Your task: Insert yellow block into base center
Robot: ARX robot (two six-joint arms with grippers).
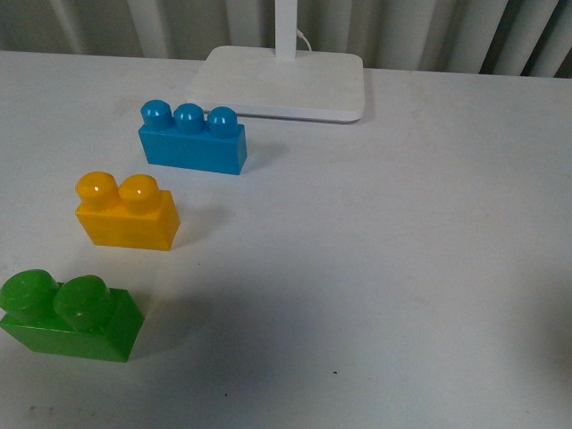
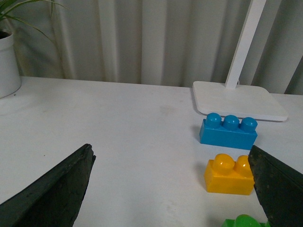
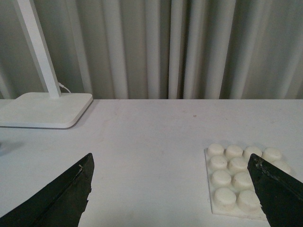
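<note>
Two grippers gape empty: the left gripper near the yellow block, the right gripper near the bare base. The block sits untouched on the worktop; grasping and insertion remain.

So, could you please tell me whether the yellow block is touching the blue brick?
Apart. The front view shows a clear strip of white table between the yellow block and the blue brick; the left wrist view agrees.
</note>
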